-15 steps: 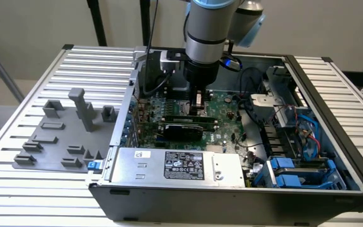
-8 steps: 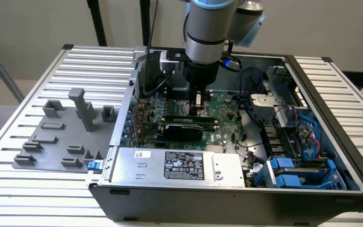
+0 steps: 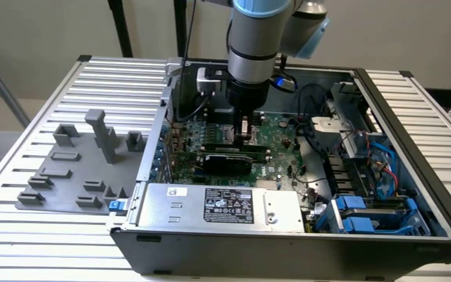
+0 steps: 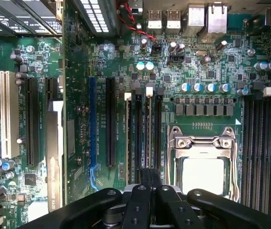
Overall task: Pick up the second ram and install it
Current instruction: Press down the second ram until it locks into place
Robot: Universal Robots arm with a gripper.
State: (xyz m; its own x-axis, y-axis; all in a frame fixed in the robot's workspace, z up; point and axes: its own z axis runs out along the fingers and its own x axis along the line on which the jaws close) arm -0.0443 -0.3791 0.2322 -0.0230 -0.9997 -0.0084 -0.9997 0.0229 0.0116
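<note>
Within the open dark-grey steel computer case (image 3: 288, 249), at the centre of the exterior view, the arm's black two-finger gripper (image 3: 245, 140) hangs low over the large green motherboard (image 3: 282, 130). A silver power-supply box with a printed label (image 3: 218, 205) lies nearer the camera. A grey plastic parts fixture (image 3: 77, 176) stands outside the case on the exterior view's left.

In the wrist view the gripper (image 4: 147, 174) has its fingers brought together. They point along a bank of long black memory slots (image 4: 138, 129) just beside the square silver processor socket (image 4: 202, 174).

The second ram (image 4: 148, 129) is probably the thin greenish strip seen edge-on in the middle slot, between its two black neighbours. A white latch (image 4: 149, 90) sits at its far end. It runs right up to the fingertips. Whether the fingers pinch its near end, press on its top edge or merely hover above it cannot be told from either view, nor whether it is fully seated.

Handling, as judged: such a stick is light and stiff, but thin and brittle. Its chips and edge contacts are easily damaged. The sound hold is across the two flat faces near the top edge, at mid-length, with the board kept upright. A tilted stick would bind in so narrow a slot. Seating force belongs on the top edge, spread evenly, never on the chips.
</note>
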